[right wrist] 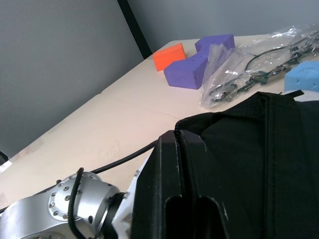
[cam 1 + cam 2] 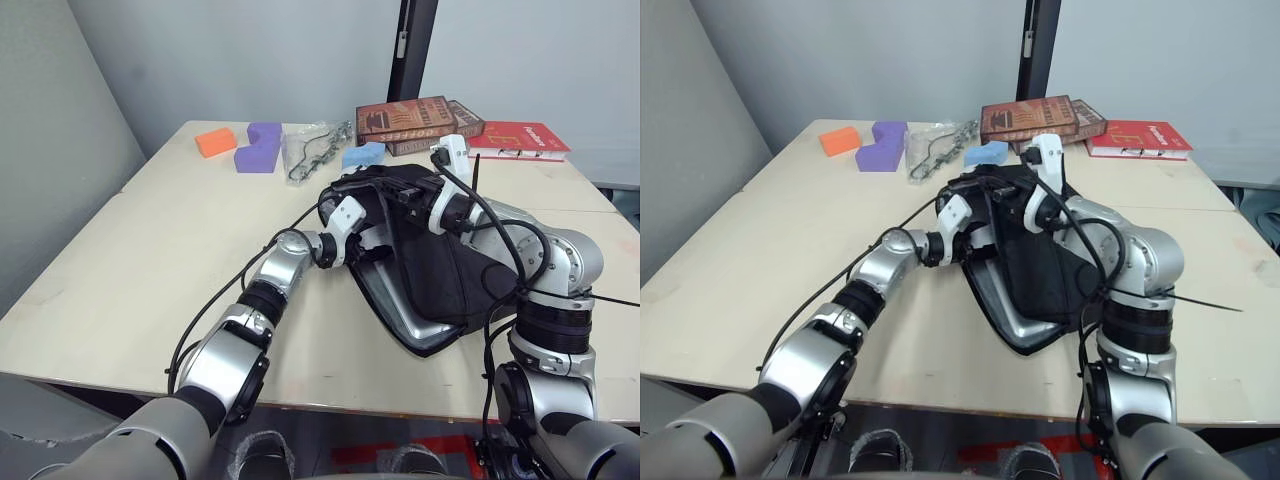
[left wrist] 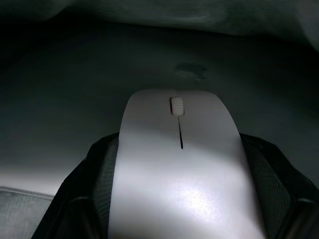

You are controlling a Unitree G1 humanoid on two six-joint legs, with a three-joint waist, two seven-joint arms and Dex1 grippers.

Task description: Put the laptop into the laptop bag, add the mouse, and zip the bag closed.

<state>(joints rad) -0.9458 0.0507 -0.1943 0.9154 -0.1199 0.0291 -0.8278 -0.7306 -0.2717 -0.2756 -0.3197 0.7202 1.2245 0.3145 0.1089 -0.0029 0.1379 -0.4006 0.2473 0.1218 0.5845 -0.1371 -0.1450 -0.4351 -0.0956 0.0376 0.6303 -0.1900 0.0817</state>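
The black laptop bag (image 2: 455, 265) lies open in the middle of the table. The silver laptop (image 2: 392, 308) sits inside it, one rounded corner and edge showing at the mouth; its faint logo (image 3: 189, 71) shows in the left wrist view. My left gripper (image 3: 179, 169) reaches into the bag's mouth, shut on the white mouse (image 3: 179, 149), which it holds just above the laptop. One black finger (image 3: 99, 169) shows on each side of the mouse. My right gripper (image 1: 177, 144) is shut on the bag's upper edge (image 1: 234, 114), holding the flap raised.
Along the table's far side lie an orange block (image 2: 215, 141), a purple block (image 2: 259, 147), a clear plastic bag of cables (image 2: 315, 150), a blue block (image 2: 362, 155), stacked books (image 2: 415, 122) and a red book (image 2: 520, 140). Bare tabletop (image 2: 150, 260) lies to the left.
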